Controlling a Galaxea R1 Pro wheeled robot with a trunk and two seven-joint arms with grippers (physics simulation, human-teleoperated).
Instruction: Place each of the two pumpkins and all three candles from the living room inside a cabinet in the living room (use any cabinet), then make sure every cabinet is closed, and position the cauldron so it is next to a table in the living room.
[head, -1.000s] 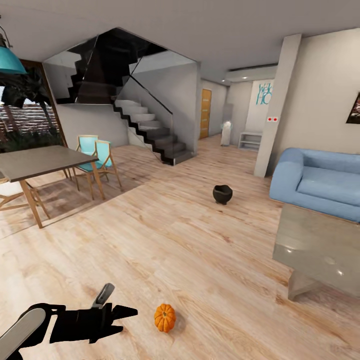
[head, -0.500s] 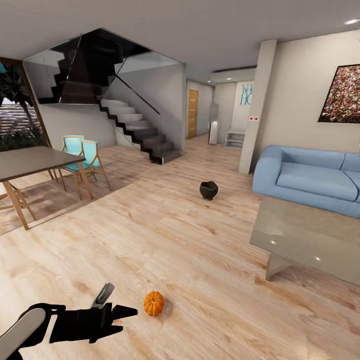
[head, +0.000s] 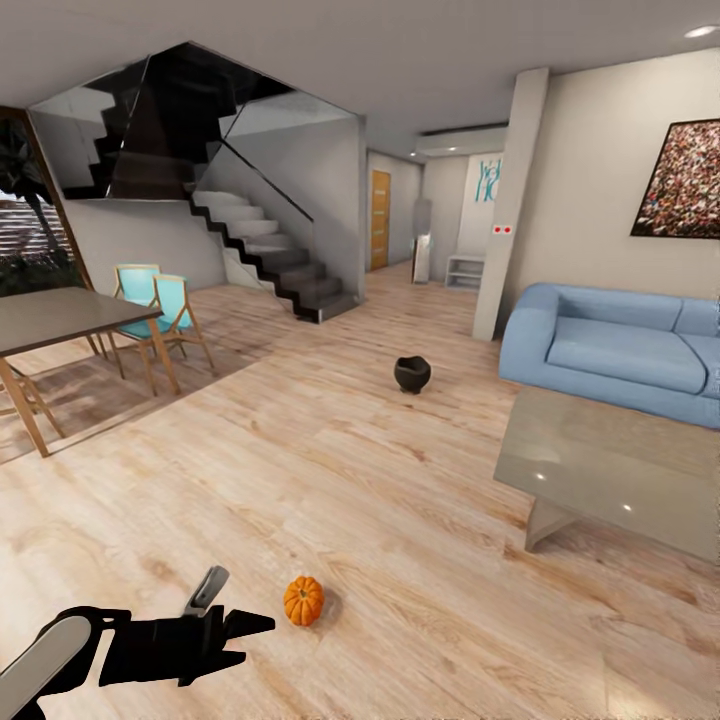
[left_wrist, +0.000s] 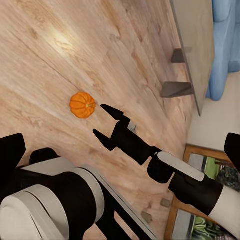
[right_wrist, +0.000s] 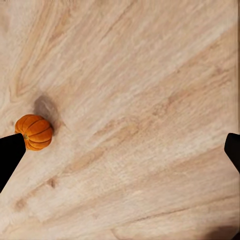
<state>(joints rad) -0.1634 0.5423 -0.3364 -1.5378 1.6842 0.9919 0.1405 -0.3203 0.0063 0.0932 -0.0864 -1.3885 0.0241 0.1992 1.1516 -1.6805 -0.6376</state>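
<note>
Two black fingers of the left gripper (head: 262, 630) stand spread with nothing between them. Just beyond their tips a pumpkin (head: 303, 600) sits on the floor (head: 400, 560) (upright). The right gripper's (right_wrist: 120, 150) fingertips are wide apart. Farther off stand the cauldron (head: 412, 373) and table (head: 620, 475).

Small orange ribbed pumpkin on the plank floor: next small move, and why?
Probably lower the left gripper onto the small orange ribbed pumpkin. It lies loose on the light wood plank floor just ahead of the open, empty fingers; nothing is between them.
</note>
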